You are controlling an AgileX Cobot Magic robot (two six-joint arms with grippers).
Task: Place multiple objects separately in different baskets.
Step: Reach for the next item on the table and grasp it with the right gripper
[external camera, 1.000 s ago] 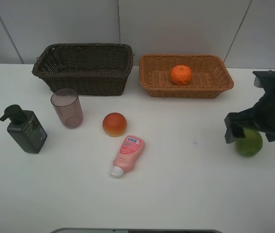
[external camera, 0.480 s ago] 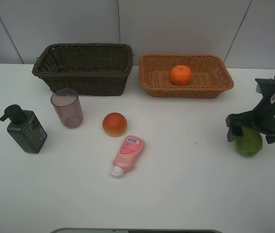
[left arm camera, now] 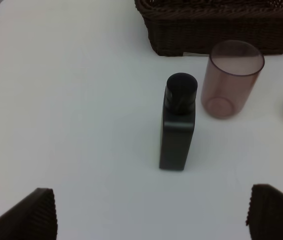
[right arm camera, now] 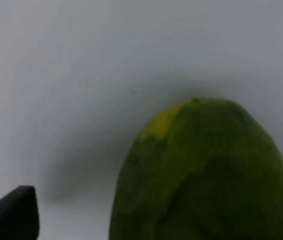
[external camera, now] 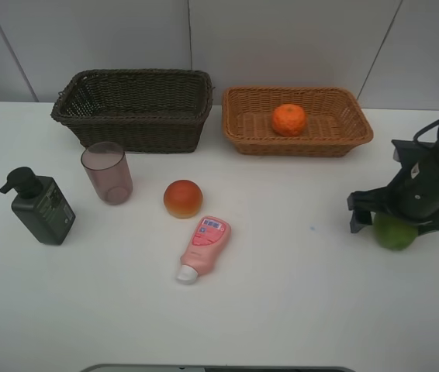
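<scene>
1. The right claw [external camera: 396, 219] stands spread wide around the green lime [external camera: 395, 233], which sits on the table [external camera: 312, 310] between its fingers [right arm camera: 12, 216], not pinched.
2. Beyond it, toward the wall, the orange [external camera: 289, 119] lies in the tan basket [external camera: 244, 128].
3. The left claw [left arm camera: 151, 220] gapes empty (pump bottle [left arm camera: 177, 125] ahead of it).
4. Labels on that bottle and the pink bottle [external camera: 204, 246] are too small to read.

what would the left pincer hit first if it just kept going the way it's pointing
Most likely the pump bottle, standing almost dead ahead of the open left pincer. The cup and dark basket lie further on. Depth is unclear: angled down, it could meet the table first.
</scene>
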